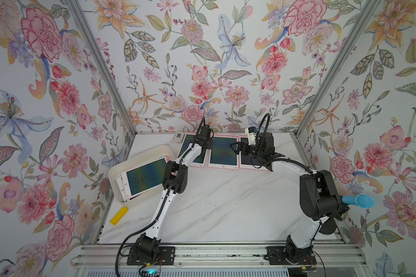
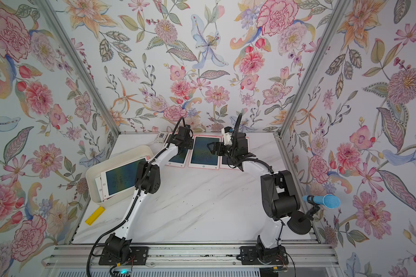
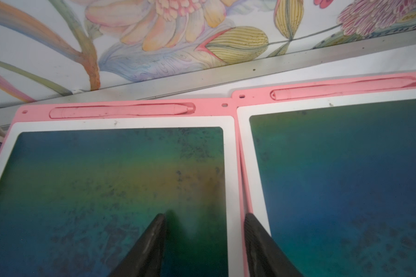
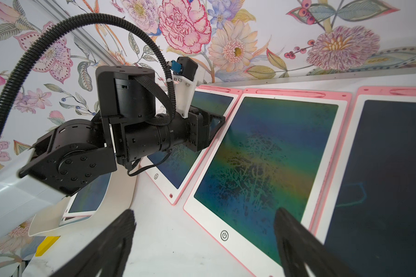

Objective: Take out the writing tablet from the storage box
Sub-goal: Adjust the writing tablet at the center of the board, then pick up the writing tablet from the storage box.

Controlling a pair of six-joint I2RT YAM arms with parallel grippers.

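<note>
In both top views a writing tablet (image 1: 145, 176) lies in the storage box (image 1: 139, 157), and both arms reach past the box over three laid-out tablets (image 1: 222, 151).

Left wrist view: the left jaws are half-parted and empty.

Right wrist view: the right jaws are wide and empty.

A placing step seems done. The next move calls for reaching into the box and gripping the tablet's edge.

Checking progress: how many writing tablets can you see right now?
5. Three lie in a row at the back: left tablet, middle tablet, right tablet. Two are stacked in the storage box: top tablet, lower tablet. More may hide underneath.
</note>
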